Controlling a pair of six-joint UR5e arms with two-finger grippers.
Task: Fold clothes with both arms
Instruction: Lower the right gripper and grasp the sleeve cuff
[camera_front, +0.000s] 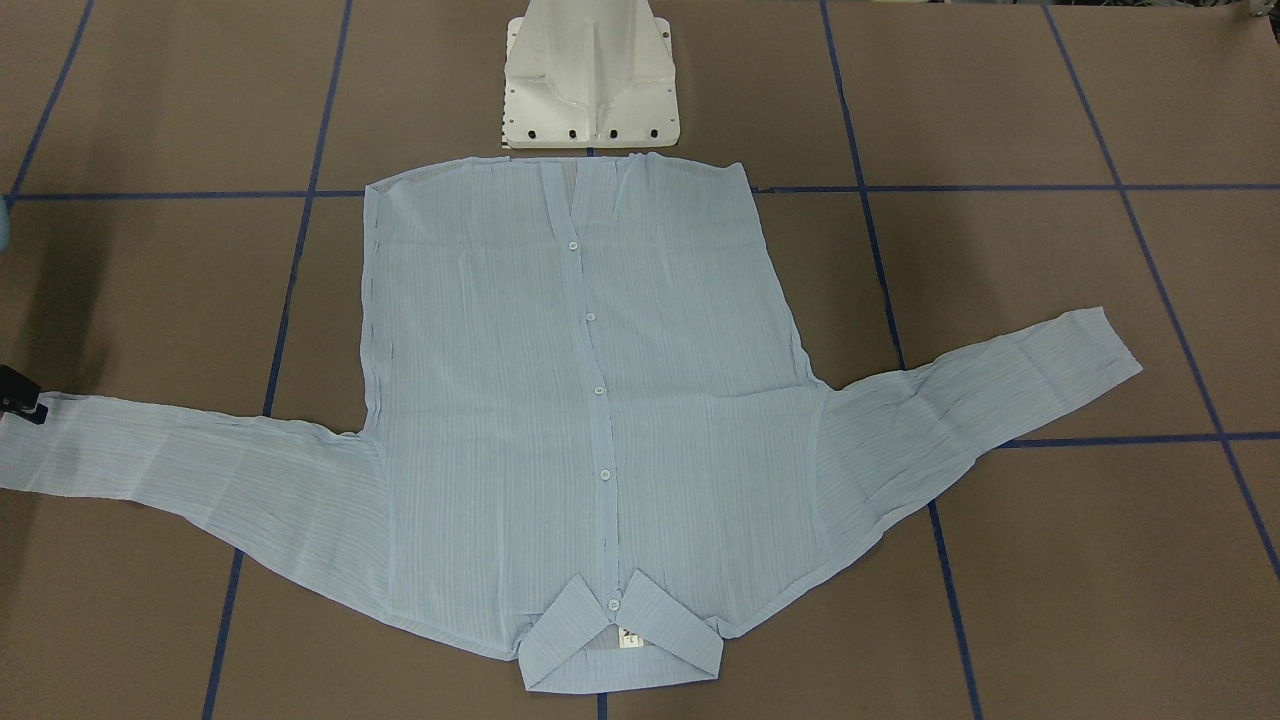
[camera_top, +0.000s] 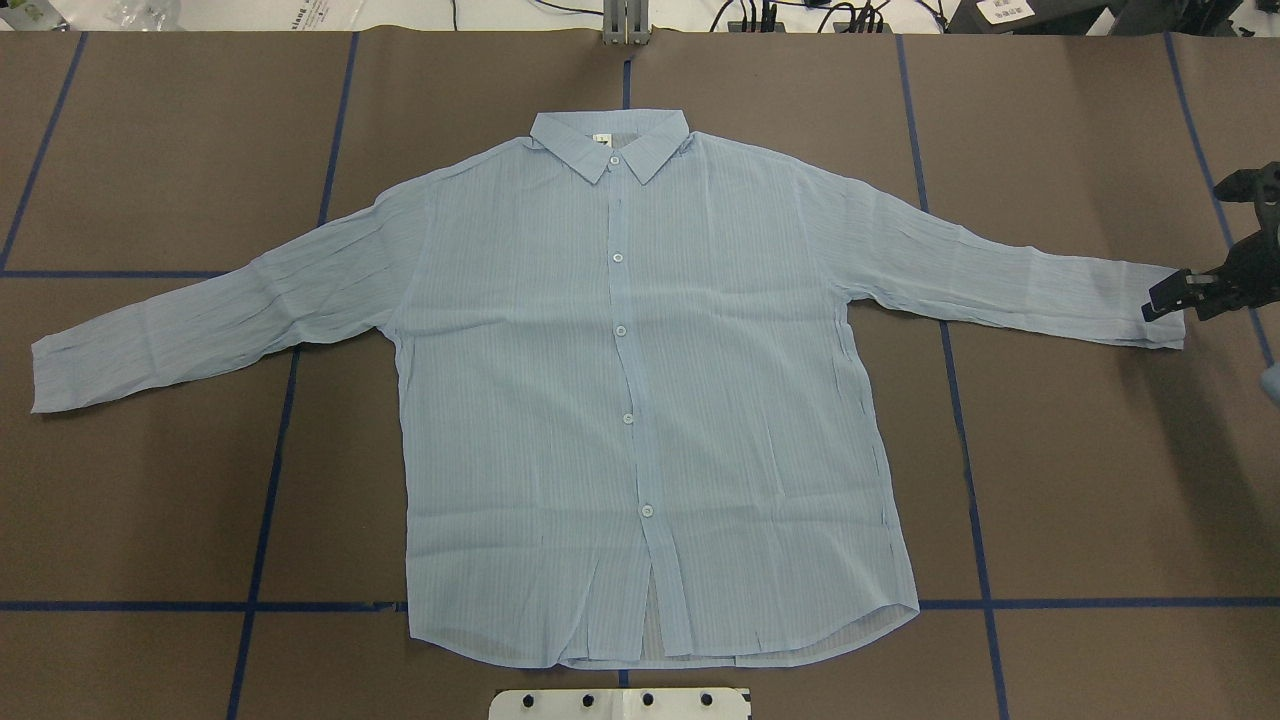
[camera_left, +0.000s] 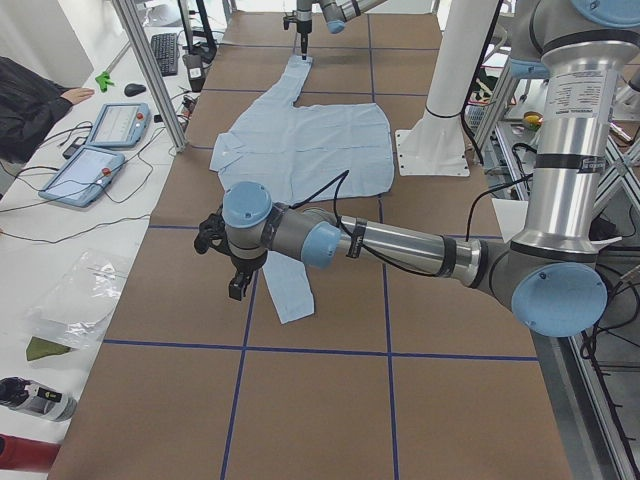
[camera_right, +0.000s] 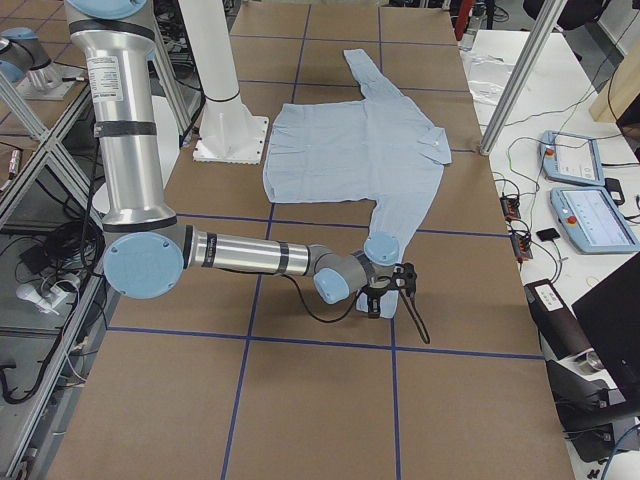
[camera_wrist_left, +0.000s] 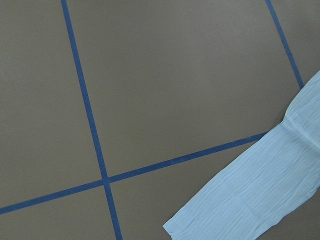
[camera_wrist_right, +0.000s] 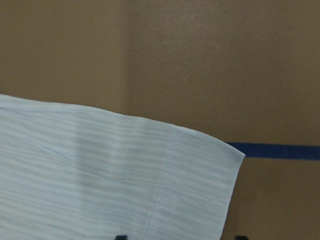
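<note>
Hem (camera_top: 760, 655) nearest the white pedestal (camera_top: 620, 703), and the shirt (camera_top: 620, 400) lies flat on the table (camera_top: 1080, 480), buttons up, spread so each arm has a sleeve on its own side. Mid-table, the right gripper (camera_top: 1168, 297) sits low at the right cuff (camera_top: 1150, 322), fingertips (camera_wrist_right: 120, 237) apart, seemingly straddling its edge for a pinch. The left gripper (camera_left: 238, 288) hovers by the left cuff (camera_top: 50, 375), spread or pressed together, I can't tell. Farthest off, the collar (camera_top: 610, 140) points away from the robot: body lengthwise, sleeves crosswise.
</note>
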